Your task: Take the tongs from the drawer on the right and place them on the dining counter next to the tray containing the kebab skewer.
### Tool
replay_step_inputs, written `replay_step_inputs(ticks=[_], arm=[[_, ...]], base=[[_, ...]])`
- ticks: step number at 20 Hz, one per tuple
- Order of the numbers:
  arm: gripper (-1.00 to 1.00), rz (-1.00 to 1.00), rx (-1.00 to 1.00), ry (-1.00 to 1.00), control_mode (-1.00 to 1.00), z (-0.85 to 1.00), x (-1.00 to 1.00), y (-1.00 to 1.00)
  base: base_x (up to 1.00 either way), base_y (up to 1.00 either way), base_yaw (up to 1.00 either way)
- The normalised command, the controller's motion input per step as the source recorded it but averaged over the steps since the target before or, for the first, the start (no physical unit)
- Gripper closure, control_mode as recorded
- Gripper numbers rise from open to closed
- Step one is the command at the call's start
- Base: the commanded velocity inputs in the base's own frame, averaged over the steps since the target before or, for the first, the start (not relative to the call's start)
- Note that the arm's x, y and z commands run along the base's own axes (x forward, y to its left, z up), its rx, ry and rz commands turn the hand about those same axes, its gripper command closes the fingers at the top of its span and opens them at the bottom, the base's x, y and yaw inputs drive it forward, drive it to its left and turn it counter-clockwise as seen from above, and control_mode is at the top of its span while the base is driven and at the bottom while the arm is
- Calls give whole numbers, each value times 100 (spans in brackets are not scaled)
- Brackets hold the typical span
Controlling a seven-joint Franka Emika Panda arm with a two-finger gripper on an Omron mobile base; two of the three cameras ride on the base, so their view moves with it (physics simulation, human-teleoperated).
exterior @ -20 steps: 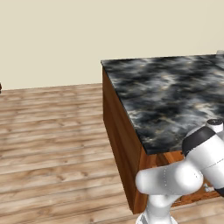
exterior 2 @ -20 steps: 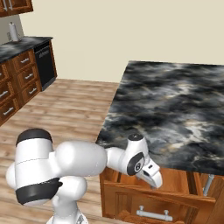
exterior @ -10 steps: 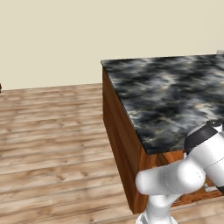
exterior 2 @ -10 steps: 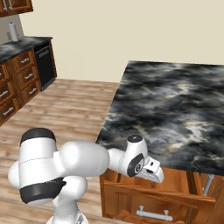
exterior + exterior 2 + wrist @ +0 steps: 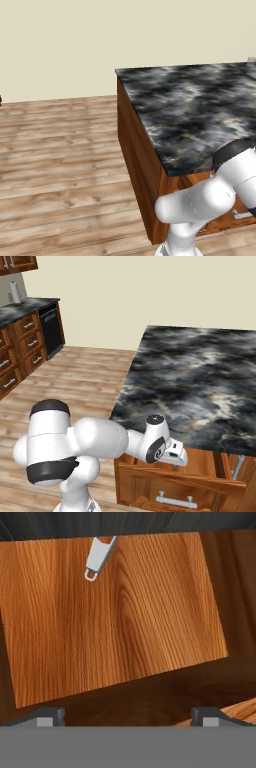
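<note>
The slim grey metal tongs (image 5: 99, 556) lie at the far edge of the open reddish-brown wooden drawer (image 5: 120, 612), probably light, stiff and slippery, best pinched across both arms by the wide-open, empty gripper (image 5: 127, 714).

Long black marbled stone dining counter (image 5: 200, 381) sits on reddish-brown wooden base (image 5: 137, 165). Open wooden drawer (image 5: 115, 607) beneath counter edge; grey metal tongs end (image 5: 97, 557) lies at drawer's far side.

Glossy white rounded arm (image 5: 95, 438) segments; dark grey joint bands; round dark wrist cap.
</note>
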Motion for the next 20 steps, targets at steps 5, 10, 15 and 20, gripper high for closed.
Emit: replay_step_inputs(ticks=[5,10,15,20], arm=[[-100,9,0,1,-100,-12,1,0],[-100,8,0,0,-100,-19,0,0],[-100,5,0,2,-100,-9,-9,0],[-100,1,0,4,-100,0,-36,1]], base=[[0,0,0],[0,0,0],[0,0,0],[0,0,0]])
